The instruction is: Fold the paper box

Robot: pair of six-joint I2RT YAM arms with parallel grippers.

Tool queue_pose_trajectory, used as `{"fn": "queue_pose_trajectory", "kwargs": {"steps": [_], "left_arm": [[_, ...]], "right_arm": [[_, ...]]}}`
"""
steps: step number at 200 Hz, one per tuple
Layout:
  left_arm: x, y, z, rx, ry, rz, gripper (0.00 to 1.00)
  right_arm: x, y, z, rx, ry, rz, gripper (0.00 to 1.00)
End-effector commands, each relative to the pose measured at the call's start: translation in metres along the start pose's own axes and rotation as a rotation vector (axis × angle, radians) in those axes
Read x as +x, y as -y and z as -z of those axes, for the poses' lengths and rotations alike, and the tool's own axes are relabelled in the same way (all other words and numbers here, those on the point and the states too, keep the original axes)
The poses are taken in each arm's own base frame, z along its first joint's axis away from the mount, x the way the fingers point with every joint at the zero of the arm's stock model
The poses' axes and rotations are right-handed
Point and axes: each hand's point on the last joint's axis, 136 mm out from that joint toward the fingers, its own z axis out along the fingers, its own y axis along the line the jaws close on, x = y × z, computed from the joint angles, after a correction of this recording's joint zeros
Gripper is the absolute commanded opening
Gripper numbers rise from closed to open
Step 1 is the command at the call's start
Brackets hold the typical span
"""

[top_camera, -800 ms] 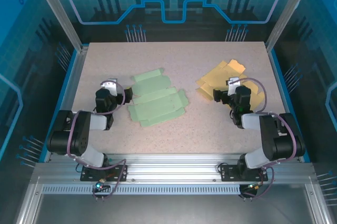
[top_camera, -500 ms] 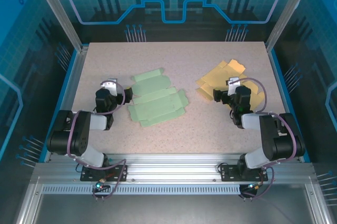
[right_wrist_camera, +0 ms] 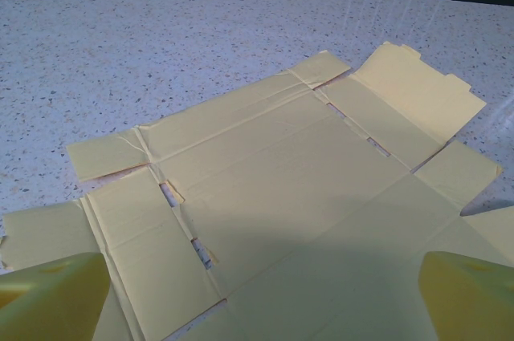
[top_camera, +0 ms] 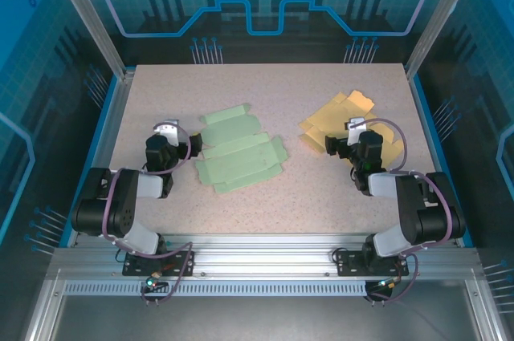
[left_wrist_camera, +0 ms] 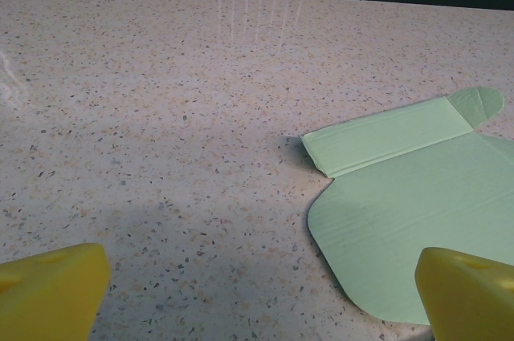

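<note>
**Thin flat paper, both claws wide apart**

The table (top_camera: 265,84) looks smooth, so a sheet may slide instead of lifting when a finger nudges its edge. The green box sheet (top_camera: 239,152) lies unfolded at mid-table, and the yellow box sheet (top_camera: 325,120) lies flat well to its right. The left claw (left_wrist_camera: 257,297), spread and empty, sits just left of the green sheet. The right claw (right_wrist_camera: 257,297), also spread, hangs far right of it, over the yellow. The overhead camera takes in both sheets together, while the wrist cameras add creases and slits that a misplaced pinch might tear.
</note>
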Motion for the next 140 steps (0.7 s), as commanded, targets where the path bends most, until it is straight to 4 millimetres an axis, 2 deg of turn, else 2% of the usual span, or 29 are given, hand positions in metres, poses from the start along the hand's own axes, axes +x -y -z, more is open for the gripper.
{"fn": "queue_pose_trajectory", "kwargs": {"steps": [1, 47, 78, 104, 127, 140], "left_arm": [[-0.004, 0.001, 0.000, 0.011, 0.012, 0.003, 0.99], [-0.005, 0.007, 0.001, 0.044, 0.006, -0.007, 0.99], [-0.022, 0.003, 0.017, 0.011, 0.055, 0.001, 0.99], [-0.047, 0.001, 0.043, -0.016, 0.123, 0.018, 0.99], [-0.076, 0.005, 0.066, -0.001, 0.192, 0.123, 0.99], [-0.086, 0.009, 0.072, 0.022, 0.181, 0.187, 0.99]], "right_arm": [[-0.003, 0.003, -0.001, 0.001, 0.010, -0.008, 1.00], [-0.006, 0.004, -0.001, 0.009, 0.005, -0.005, 1.00], [-0.017, 0.005, 0.008, 0.038, -0.006, 0.002, 1.00], [-0.029, 0.006, 0.026, 0.070, -0.025, -0.036, 1.00], [-0.039, 0.005, 0.046, 0.101, -0.077, -0.121, 1.00], [-0.044, 0.001, 0.059, 0.102, -0.100, -0.195, 1.00]]}}
